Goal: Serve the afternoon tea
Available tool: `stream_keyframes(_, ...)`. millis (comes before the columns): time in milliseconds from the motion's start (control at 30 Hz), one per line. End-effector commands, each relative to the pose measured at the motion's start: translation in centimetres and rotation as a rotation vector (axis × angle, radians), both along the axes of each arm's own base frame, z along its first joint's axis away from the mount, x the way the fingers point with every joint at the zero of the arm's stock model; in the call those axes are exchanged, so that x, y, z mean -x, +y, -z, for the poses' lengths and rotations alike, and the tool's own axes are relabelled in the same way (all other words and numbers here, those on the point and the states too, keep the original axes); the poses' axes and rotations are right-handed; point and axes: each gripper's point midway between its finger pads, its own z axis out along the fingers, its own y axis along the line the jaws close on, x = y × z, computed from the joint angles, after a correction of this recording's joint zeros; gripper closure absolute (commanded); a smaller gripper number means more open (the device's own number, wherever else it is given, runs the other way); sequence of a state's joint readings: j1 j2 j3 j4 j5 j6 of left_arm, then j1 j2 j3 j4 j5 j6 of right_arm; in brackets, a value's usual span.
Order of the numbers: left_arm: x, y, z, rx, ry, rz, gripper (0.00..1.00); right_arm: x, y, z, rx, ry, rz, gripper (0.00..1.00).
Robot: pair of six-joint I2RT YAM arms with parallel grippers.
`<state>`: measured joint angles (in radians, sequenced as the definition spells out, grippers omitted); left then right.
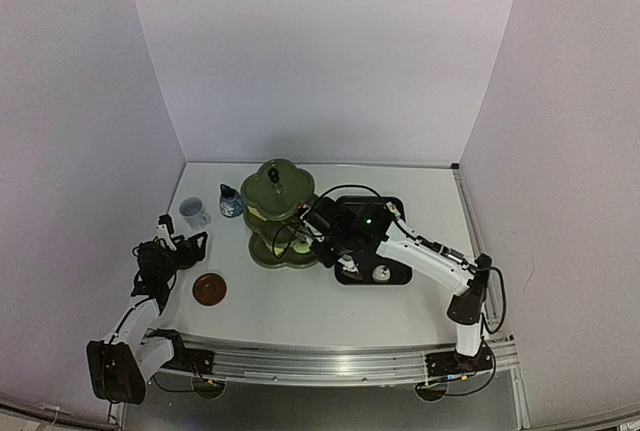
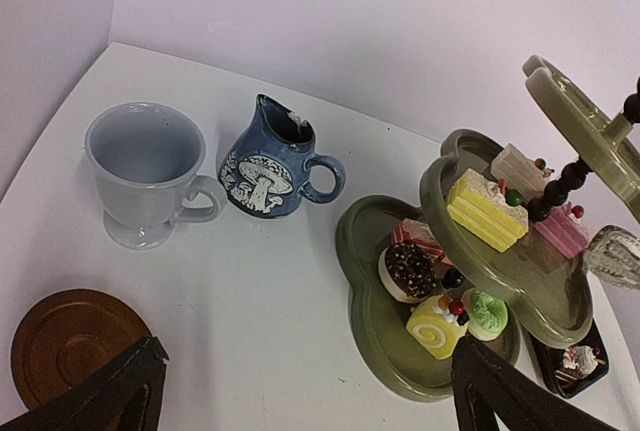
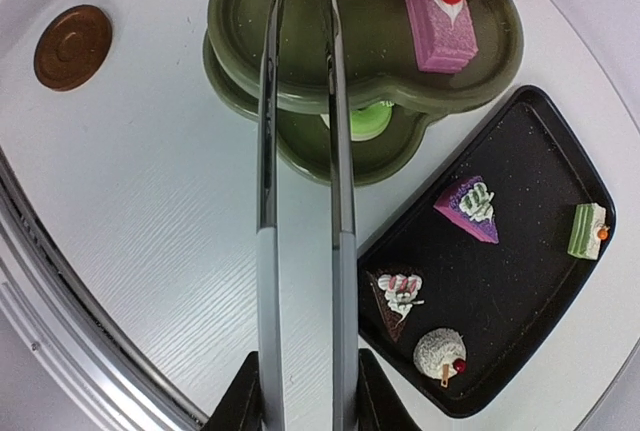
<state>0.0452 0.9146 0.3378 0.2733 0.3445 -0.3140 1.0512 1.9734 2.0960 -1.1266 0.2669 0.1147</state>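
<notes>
White tabletop (image 3: 150,201); right jaws clamped on tongs (image 3: 340,171), blades running lengthwise over the stand (image 3: 380,61). Four cakes (image 3: 468,208) lay rightward on the tray (image 3: 520,281), nearest the right arm; left jaws gaped empty.

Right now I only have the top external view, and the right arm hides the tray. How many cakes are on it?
Observer: Four lie on the black tray: a purple wedge, a green slice, a chocolate wedge and a white dome with a cherry.
Operator: Where are the metal tongs now?
Observer: Held in the shut right tool, with their blades crossing over the stand's middle tier. The tips run out of frame.
Operator: Anything on the bottom tier?
Observer: Yes. The left wrist view shows a chocolate doughnut, a yellow swirl roll and a green cake there.
</notes>
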Motion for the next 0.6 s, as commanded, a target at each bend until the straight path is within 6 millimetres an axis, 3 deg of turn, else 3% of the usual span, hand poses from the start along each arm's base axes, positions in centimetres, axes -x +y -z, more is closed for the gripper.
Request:
stream_keyframes(0,-0.1,0.2,-0.8,-0.014,-0.038,-0.005,0.0,1.8,-2.9,-5.2,-0.114,-0.008,0.046,0.76)
stream_keyframes(233,-0.3,0.3,-1.5,-0.012,-0.054,-0.011,0.0,2.8,-8.5,-5.6,-0.062,-0.023,0.198,0.77)
stream_keyframes(333,-0.3,0.2,-1.6,-0.008,-0.058,-0.006,0.0,2.5,-9.8,-6.5,-0.081,-0.048,0.245,0.77)
stream_keyframes(433,-0.3,0.2,-1.6,-0.007,-0.057,-0.003,0.0,1.3,-12.0,-7.0,-0.079,-0.071,0.339,0.76)
stream_keyframes(567,-0.3,0.2,-1.6,-0.008,-0.057,-0.005,0.0,-1.3,-17.5,-5.6,-0.045,-0.045,0.51,0.75)
